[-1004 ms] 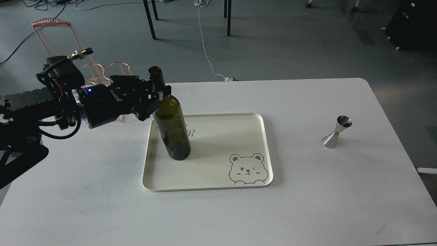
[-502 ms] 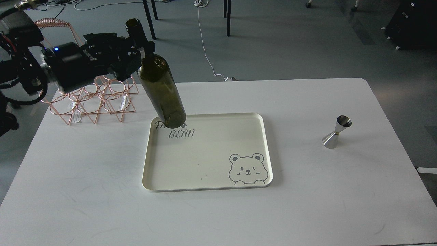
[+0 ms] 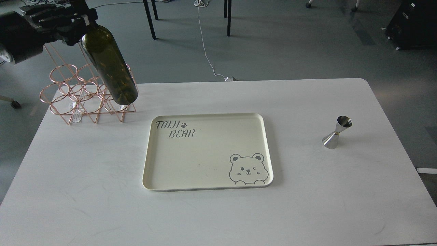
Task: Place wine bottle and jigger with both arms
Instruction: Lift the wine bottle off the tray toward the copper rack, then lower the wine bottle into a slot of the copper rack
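Note:
My left gripper (image 3: 80, 18) at the top left is shut on the neck of the dark olive-green wine bottle (image 3: 111, 68). It holds the bottle in the air, tilted, with its base in front of the copper wire rack (image 3: 73, 94). The bottle's mouth is hidden by the gripper or cut off at the frame's top. The steel jigger (image 3: 336, 132) with a gold waist band stands upright on the white table (image 3: 307, 205) at the right. My right arm and gripper are out of view.
A cream tray (image 3: 208, 186) printed with a bear and "TAIJI BEAR" lies flat at the table's centre, nothing on it. The copper wire rack stands at the table's back left corner. Chair legs and cables lie on the floor beyond.
My left gripper has lifted the bottle off the tray and carried it up and to the left, over the wire rack. The jigger and tray have not moved.

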You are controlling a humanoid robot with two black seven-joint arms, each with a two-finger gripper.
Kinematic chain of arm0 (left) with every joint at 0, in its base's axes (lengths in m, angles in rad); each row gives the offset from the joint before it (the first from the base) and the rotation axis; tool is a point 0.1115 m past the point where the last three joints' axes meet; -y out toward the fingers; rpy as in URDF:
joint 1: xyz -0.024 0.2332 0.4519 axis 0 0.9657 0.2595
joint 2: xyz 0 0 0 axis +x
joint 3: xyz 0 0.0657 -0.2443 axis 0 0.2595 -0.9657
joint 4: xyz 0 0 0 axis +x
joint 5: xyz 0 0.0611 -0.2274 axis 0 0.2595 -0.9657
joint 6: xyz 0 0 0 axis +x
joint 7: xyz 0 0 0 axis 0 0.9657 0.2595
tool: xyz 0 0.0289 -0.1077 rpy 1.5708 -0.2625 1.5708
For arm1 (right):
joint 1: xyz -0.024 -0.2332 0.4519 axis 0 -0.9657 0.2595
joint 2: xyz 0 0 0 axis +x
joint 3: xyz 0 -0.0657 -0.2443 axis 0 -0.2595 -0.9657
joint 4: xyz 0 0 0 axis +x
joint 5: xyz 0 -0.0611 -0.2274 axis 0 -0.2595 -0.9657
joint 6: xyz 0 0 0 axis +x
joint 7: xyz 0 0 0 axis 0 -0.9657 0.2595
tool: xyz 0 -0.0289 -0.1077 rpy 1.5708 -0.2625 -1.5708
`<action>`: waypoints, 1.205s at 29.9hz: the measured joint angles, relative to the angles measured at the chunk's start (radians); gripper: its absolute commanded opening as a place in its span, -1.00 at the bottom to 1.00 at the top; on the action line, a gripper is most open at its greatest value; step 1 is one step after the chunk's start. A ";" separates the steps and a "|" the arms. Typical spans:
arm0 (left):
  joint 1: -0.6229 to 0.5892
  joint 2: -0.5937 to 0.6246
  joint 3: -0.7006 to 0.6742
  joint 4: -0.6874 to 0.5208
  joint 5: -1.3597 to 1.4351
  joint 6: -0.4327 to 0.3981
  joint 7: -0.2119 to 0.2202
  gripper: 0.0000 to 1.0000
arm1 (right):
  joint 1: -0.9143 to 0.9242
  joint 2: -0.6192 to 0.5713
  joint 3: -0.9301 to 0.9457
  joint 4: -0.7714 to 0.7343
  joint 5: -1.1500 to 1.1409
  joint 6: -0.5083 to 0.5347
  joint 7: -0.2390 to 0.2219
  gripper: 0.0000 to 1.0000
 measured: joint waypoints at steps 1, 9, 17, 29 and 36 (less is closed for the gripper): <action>-0.011 -0.002 0.000 0.012 0.000 0.001 -0.002 -0.79 | 0.000 0.000 0.000 0.000 0.000 0.000 0.000 0.99; -0.102 -0.016 0.056 0.128 0.000 0.003 -0.031 -0.79 | 0.000 -0.001 0.000 0.000 0.000 0.000 0.000 0.99; -0.140 -0.059 0.136 0.217 -0.002 0.012 -0.041 -0.79 | 0.003 -0.001 -0.001 0.001 0.000 0.000 0.000 0.99; -0.143 -0.071 0.139 0.239 0.002 0.050 -0.039 -0.79 | 0.002 -0.004 -0.002 0.001 0.000 0.000 0.000 0.99; -0.142 -0.072 0.149 0.241 0.009 0.066 -0.041 -0.79 | 0.001 -0.004 -0.004 0.001 0.000 0.000 0.000 0.99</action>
